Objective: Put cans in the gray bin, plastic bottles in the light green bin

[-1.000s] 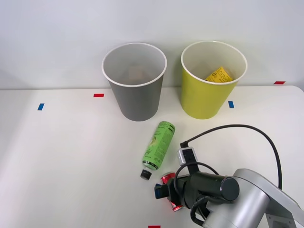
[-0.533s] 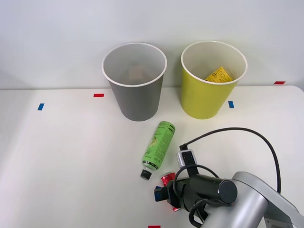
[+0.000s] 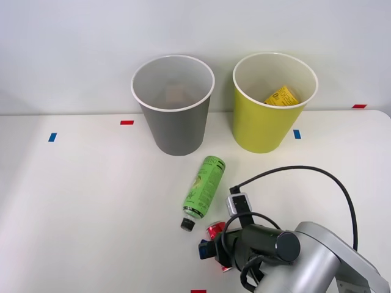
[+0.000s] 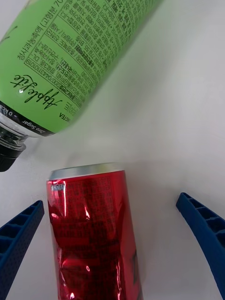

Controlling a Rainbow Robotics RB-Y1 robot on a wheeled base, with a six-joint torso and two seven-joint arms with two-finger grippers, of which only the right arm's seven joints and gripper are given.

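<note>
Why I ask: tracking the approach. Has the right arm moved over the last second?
Yes: the right arm has sunk slightly, still over the can, judged against the still green bottle.

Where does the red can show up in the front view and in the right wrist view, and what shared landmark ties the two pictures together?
Front view: the red can lies on the white table, near the front edge, mostly hidden behind the right gripper.
Right wrist view: the can lies on its side between the open blue fingers, silver end facing away.
Shared landmark: the green bottle, its black cap end close beside the can.
</note>
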